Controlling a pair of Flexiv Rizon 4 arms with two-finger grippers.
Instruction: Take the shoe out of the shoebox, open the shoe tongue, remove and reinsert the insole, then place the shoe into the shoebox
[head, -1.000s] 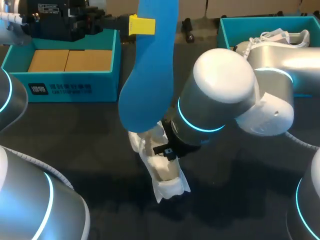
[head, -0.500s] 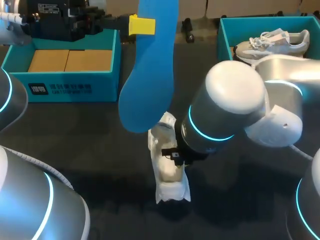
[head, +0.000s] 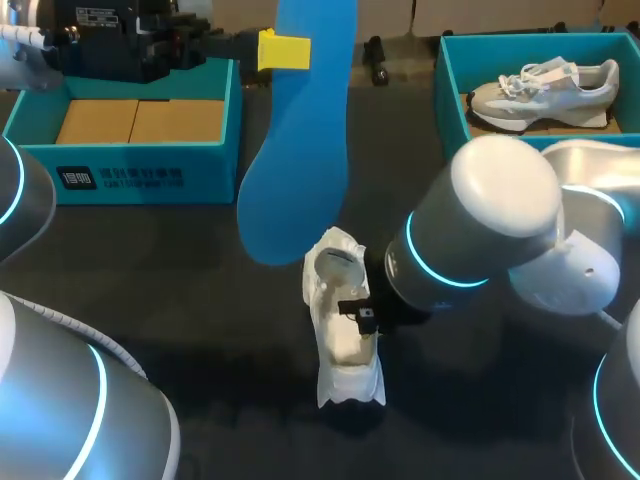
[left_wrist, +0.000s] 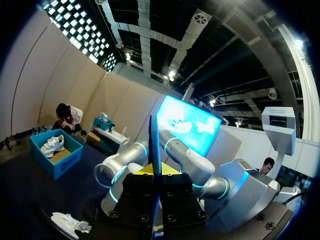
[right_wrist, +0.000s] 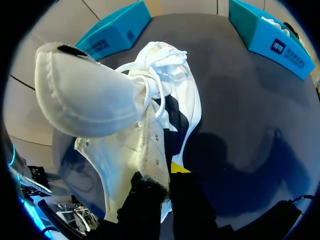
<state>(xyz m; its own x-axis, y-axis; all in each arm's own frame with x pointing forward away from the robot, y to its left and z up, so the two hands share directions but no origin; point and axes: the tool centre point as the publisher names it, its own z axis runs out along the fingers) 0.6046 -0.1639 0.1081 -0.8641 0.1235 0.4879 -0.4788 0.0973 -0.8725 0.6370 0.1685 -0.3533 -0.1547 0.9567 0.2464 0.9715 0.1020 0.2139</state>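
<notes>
blu insole (head: 300, 150), wht shoe (head: 340, 320)

Right gripper (right_wrist: 167, 176) with the side wall of the white shoe (right_wrist: 150, 125) clamped between its two fingers, one yellow tip (right_wrist: 180, 167) showing outside the shoe. Loose laces (right_wrist: 160, 65) lie ahead, and a padded, stitched flap (right_wrist: 85, 95) stands up beside them. Two teal boxes (right_wrist: 115, 27) (right_wrist: 270, 30) rest on the dark table (right_wrist: 240, 100) beyond the shoe.

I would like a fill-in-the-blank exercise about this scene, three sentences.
The left hand holds a ____ insole in the air.
The right hand is shut on the ____ shoe on the table.
The other sneaker lies in the shoebox on the robot's ____ side.
Missing words: blue; white; right.
</notes>
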